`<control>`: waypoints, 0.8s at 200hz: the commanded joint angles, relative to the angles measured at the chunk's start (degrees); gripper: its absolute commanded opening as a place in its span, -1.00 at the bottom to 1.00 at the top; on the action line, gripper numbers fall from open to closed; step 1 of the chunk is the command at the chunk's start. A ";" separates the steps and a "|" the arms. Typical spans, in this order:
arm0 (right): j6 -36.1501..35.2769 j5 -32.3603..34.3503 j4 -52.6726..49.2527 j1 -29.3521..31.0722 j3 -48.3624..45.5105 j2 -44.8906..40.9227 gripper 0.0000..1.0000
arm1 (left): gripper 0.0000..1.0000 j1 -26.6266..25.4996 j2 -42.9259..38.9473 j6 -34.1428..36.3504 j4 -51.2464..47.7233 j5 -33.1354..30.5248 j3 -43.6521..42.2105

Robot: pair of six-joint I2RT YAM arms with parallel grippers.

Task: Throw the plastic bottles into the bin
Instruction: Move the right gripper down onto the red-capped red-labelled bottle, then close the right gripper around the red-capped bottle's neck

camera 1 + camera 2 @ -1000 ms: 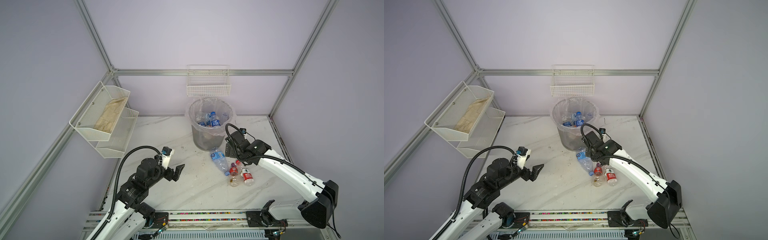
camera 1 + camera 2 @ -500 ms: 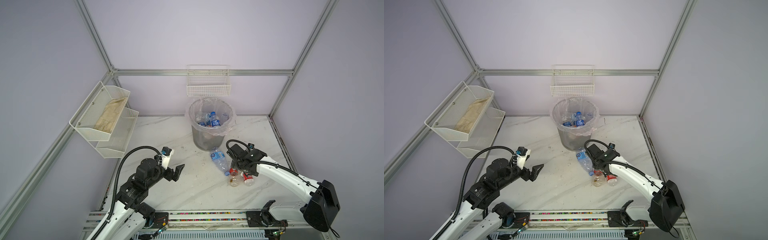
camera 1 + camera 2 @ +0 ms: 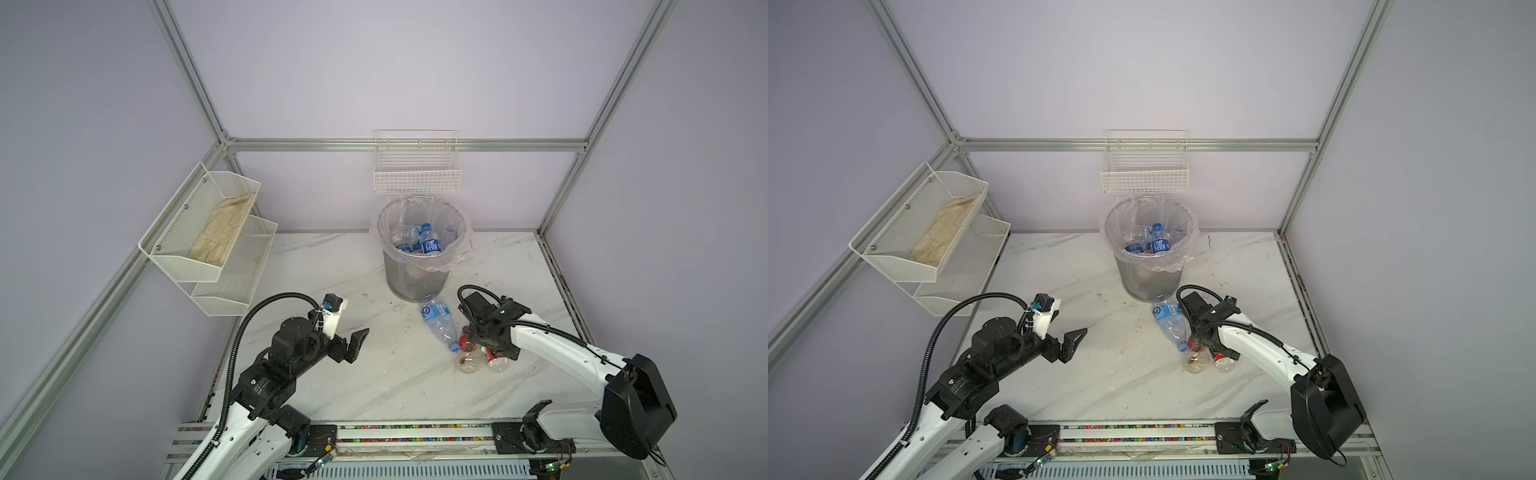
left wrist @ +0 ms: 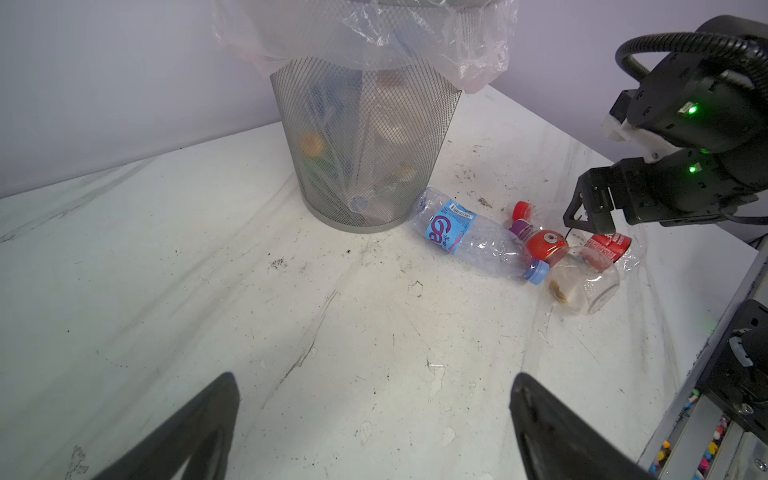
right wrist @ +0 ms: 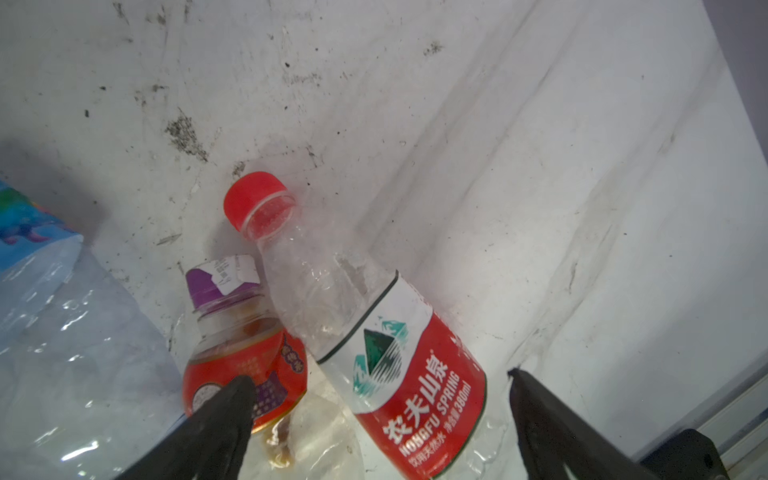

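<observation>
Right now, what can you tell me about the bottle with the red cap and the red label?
The red-label bottle is clear, thin, slightly crumpled plastic and looks empty. It has a red cap and a white-and-red label with a green mountain picture. It lies on its side on the white table, below the open right gripper, which is not squeezing it. Its side seems to touch a small orange bottle with a purple cap.

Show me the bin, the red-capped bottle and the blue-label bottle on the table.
bin [image 3: 417, 284], in a top view, mesh wall.
red-capped bottle [image 5: 419, 390], right wrist view, on its label.
blue-label bottle [image 4: 451, 226], left wrist view, on its label.
</observation>
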 commanded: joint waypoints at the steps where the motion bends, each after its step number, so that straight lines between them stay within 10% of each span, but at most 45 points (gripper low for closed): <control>1: 0.66 -1.12 2.51 -0.34 -1.31 1.21 0.95 | 1.00 -0.18 -0.59 -0.68 0.69 0.43 -2.35; 160: -5.62 -7.52 13.26 -6.42 -4.40 9.29 0.49 | 1.00 -0.13 -0.59 -0.57 0.71 0.01 -2.40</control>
